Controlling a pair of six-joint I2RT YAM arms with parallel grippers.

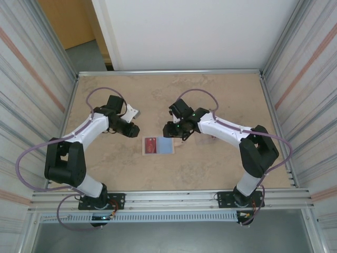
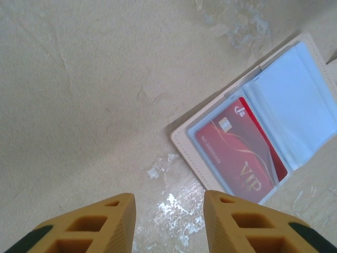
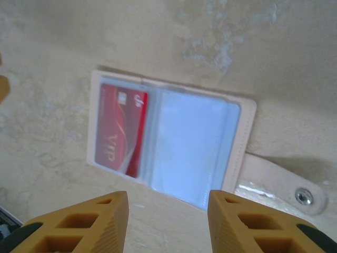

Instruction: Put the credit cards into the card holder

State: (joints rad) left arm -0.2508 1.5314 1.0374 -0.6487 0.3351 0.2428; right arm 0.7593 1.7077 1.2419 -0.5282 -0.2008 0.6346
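The card holder (image 1: 159, 145) is lying open on the counter (image 1: 210, 95) between the arms, with one red credit card (image 2: 239, 150) sitting in its left pocket. The left fingers (image 2: 89, 224) and right fingers (image 3: 247, 221) are hovering apart, holding nothing. Any retreat is probably best going straight up, avoiding the snap tab (image 3: 287, 187) and the card's exposed edge.

Bright, even overhead light fills the top view; the white wall (image 1: 195, 31) at upper centre is nearly washed out, and shadows on the table (image 1: 210, 168) are faint and soft. In the left wrist view, white glare patches lie on the table surface at lower centre, while the credit card (image 2: 239, 150) reads fairly sharp. The right wrist view is hazier: the card holder (image 3: 195, 147) looks soft, and its tab (image 3: 284, 184) at lower right has a dim shadow above it.
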